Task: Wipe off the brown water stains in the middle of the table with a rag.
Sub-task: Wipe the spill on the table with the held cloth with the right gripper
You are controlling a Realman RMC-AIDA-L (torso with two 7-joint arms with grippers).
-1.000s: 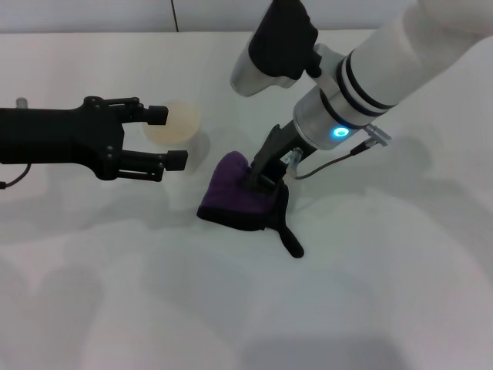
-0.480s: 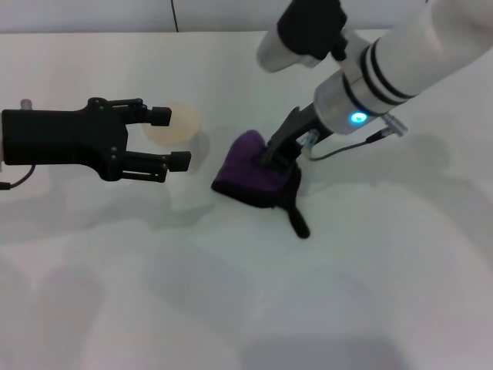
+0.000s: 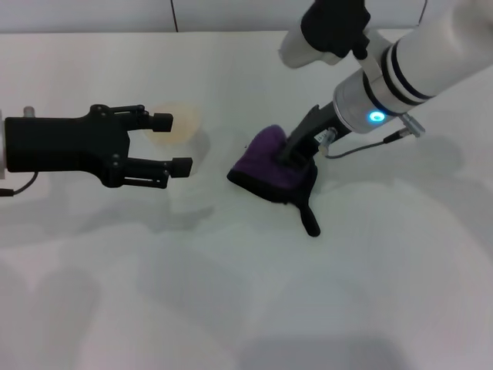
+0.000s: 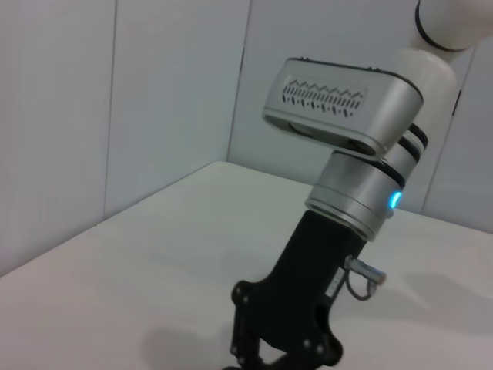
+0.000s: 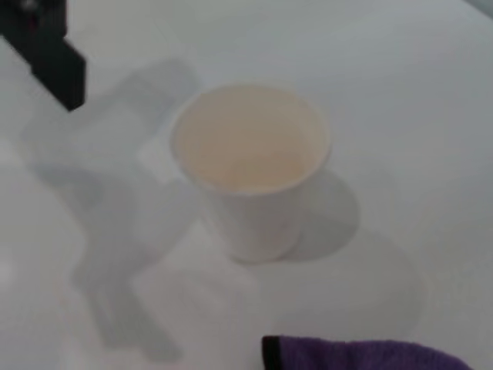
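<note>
My right pincer (image 3: 296, 158) is clamped on the rag (image 3: 271, 166), pressing it on the table (image 3: 231, 293). I see no brown spot beside it (maybe wiped, maybe underneath). My left pincer (image 3: 176, 143) hangs apart near the cup (image 5: 250, 166).

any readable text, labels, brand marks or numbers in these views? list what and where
No readable words, brands or numbers in any view.
Right arm housing: an embossed zigzag strip, a pattern and not letters.
Right arm wrist: a lit blue dot, an indicator with no text.
Cup, rag, table, left gripper: no markings visible.
</note>
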